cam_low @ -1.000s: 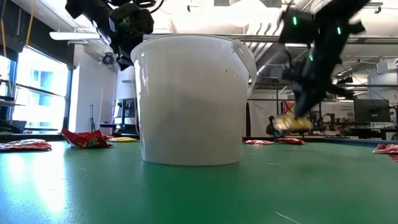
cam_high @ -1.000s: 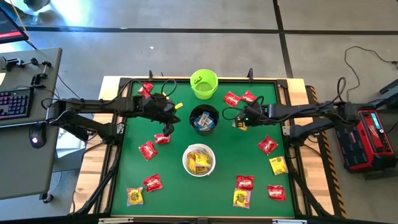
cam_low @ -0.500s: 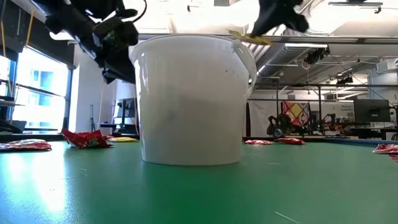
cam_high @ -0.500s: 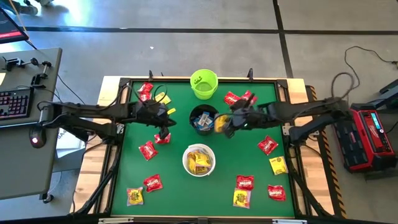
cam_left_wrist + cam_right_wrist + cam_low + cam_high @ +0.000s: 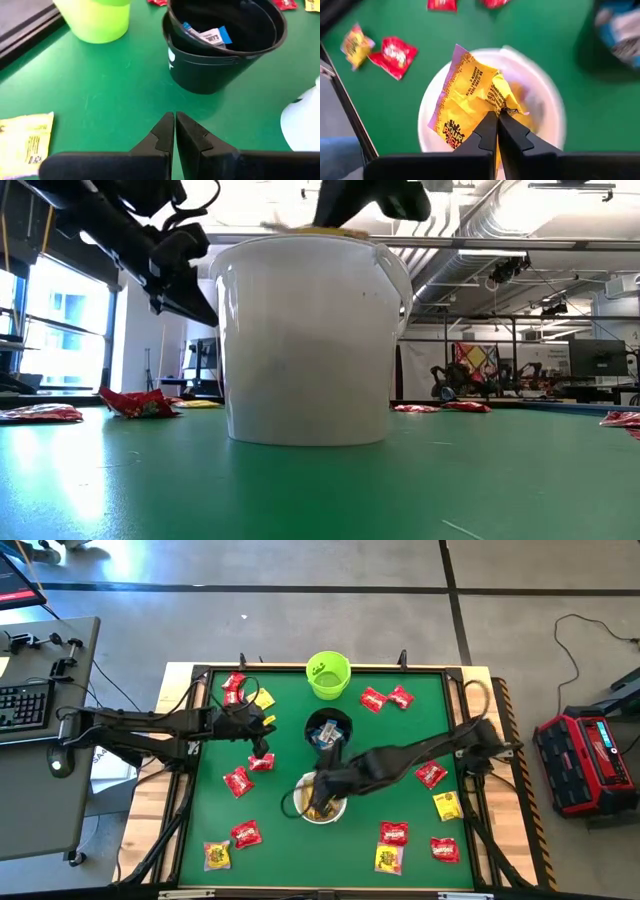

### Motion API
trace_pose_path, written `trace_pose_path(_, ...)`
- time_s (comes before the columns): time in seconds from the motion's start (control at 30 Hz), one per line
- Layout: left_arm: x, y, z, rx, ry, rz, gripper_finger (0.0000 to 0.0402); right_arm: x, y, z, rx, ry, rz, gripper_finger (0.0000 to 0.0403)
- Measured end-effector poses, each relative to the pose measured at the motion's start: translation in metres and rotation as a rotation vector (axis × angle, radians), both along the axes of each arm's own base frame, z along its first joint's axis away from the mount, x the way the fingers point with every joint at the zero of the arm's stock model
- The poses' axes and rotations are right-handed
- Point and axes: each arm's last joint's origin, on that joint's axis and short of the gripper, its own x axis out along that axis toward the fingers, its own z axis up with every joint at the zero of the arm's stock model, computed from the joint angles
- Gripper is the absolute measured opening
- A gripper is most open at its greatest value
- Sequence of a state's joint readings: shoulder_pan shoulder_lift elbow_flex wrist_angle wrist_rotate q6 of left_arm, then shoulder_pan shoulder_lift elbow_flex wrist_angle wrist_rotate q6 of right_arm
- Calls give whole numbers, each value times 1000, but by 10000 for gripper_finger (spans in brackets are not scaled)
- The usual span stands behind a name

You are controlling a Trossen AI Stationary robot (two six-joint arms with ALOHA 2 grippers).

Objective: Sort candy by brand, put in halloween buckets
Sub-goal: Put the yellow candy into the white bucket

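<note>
The right gripper pinches a yellow packet by its edge, right over the white bucket, which already holds yellow ones, so it looks ready to drop. The left gripper, pressed together and empty, hangs near the black bucket above the worktop, close to a red packet.
</note>
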State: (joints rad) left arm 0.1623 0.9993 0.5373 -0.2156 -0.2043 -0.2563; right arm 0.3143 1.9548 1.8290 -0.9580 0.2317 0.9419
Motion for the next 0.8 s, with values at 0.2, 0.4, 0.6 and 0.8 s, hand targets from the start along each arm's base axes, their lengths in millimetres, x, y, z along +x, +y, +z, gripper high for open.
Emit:
trace_pose_path(0.2, 0, 0, 1, 22, 7, -37, 7, 23, 15, -25, 33, 58, -69, 0)
trace_pose_path(0.4, 0, 0, 1, 46, 15, -48, 7, 27, 14, -48, 19, 142, -141, 0)
trace_pose_path(0.6, 0, 0, 0, 51, 30, -52, 7, 30, 13, -60, 49, 191, -132, 19)
trace_pose_path(0.8, -4, 3, -3, 29, 62, -16, 7, 31, 11, -50, 57, 172, -121, 104)
